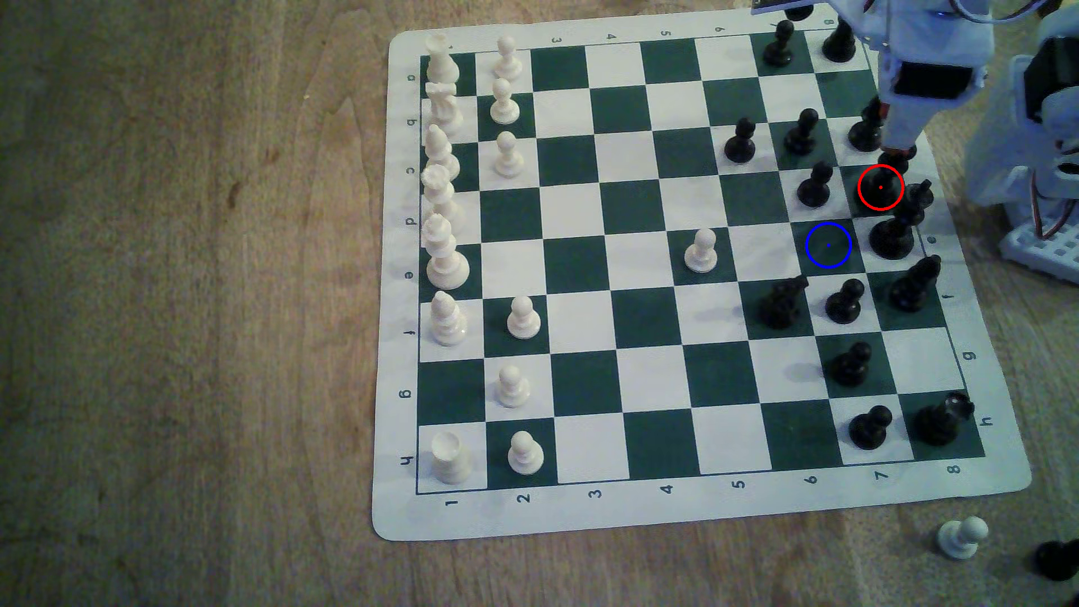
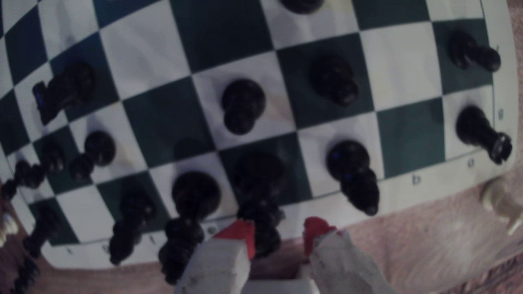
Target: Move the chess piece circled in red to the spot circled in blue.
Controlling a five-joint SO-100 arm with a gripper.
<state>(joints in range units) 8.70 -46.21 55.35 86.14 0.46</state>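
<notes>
Standing between the parted red tips of the gripper, the black queen is ungrasped.

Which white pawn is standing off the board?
The white pawn on the wooden table, beyond the board's corner marked 8; all the others stand on squares.
</notes>
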